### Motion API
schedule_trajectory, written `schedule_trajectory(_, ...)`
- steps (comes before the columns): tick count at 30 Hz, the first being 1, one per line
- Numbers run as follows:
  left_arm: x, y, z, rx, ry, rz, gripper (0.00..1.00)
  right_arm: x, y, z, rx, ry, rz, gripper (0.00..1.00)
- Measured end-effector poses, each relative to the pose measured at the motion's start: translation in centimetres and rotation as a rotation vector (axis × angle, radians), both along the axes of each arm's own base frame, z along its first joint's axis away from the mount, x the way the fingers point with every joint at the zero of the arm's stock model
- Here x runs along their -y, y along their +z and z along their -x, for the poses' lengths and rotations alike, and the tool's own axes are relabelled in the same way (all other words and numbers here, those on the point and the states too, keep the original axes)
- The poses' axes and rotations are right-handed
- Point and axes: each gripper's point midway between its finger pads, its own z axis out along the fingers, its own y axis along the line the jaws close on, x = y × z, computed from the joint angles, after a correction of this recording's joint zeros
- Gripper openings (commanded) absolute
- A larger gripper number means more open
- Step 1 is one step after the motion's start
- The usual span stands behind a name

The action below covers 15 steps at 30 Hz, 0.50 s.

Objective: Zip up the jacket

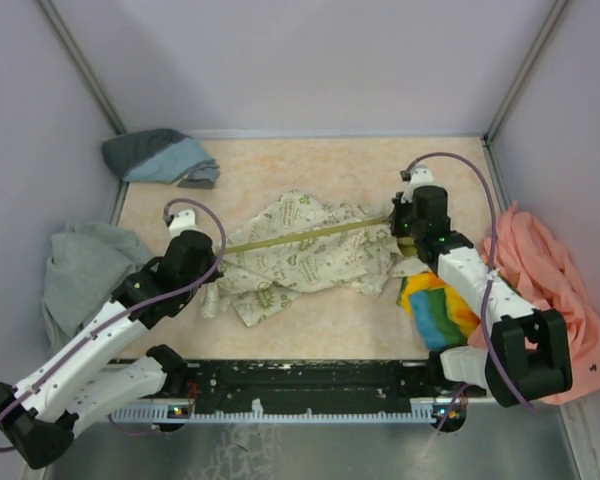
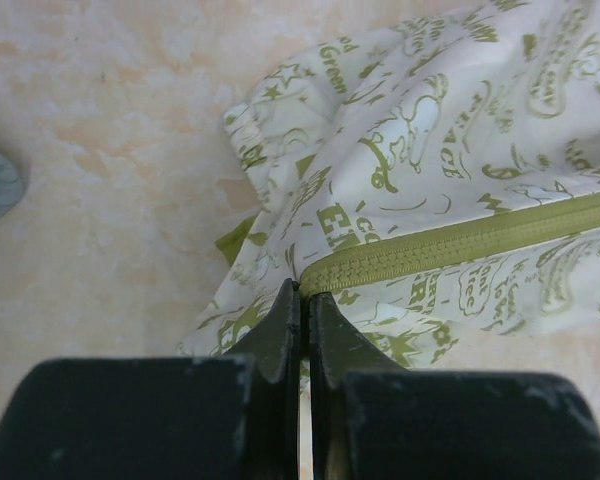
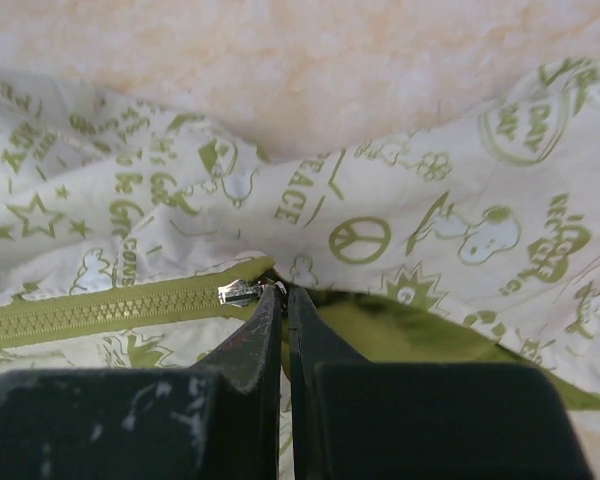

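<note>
The cream jacket (image 1: 300,255) with olive-green motifs lies crumpled in the middle of the table. Its olive zipper strip (image 1: 300,237) is stretched taut between my two grippers. My left gripper (image 1: 218,262) is shut on the lower end of the zipper strip (image 2: 450,243), and in the left wrist view the fingertips (image 2: 290,300) pinch the strip's end. My right gripper (image 1: 395,228) is shut at the silver zipper slider (image 3: 238,292), with its pull tab between the fingertips (image 3: 270,305). To the right of the slider the jacket gapes open on olive lining (image 3: 420,335).
A grey-blue garment (image 1: 160,157) lies at the back left. A grey sweatshirt (image 1: 85,270) lies at the left edge. A peach-pink garment (image 1: 545,280) lies at the right. A yellow, green and blue cloth (image 1: 435,310) lies under my right arm.
</note>
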Motion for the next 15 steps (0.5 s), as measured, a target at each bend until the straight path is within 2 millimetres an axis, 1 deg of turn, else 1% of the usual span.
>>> schedule_trajectory(4, 1.1, 0.6, -0.6, 0.033, -0.03, 0.045, 0.0, 1.5, 3.4, -2.3, 0.073, -0.056, -0.008, 0.0)
schedule_trajectory(7, 0.7, 0.6, -0.7, 0.041, -0.031, 0.025, 0.0, 3.7, 5.9, -4.6, 0.127, -0.126, 0.017, 0.0)
schedule_trajectory(9, 0.8, 0.8, -1.0, 0.054, -0.045, 0.012, 0.02, 4.4, 8.0, -6.3, 0.165, -0.143, 0.018, 0.0)
schedule_trajectory(11, 1.2, 1.4, -1.5, 0.066, -0.073, -0.007, 0.08, 4.1, 10.3, -7.3, 0.209, -0.132, 0.01, 0.0)
schedule_trajectory(12, 1.6, 1.8, -1.9, 0.073, -0.089, -0.013, 0.12, 3.9, 11.9, -7.7, 0.239, -0.121, 0.002, 0.0)
schedule_trajectory(13, 2.0, 2.4, -2.3, 0.081, -0.103, -0.016, 0.2, 3.8, 12.8, -7.9, 0.258, -0.114, -0.002, 0.0)
schedule_trajectory(14, 2.3, 2.9, -2.6, 0.089, -0.116, -0.017, 0.29, 3.4, 14.1, -8.1, 0.282, -0.099, -0.011, 0.07)
schedule_trajectory(15, 2.7, 3.4, -2.9, 0.096, -0.128, -0.018, 0.39, 3.2, 15.0, -8.2, 0.301, -0.087, -0.02, 0.16)
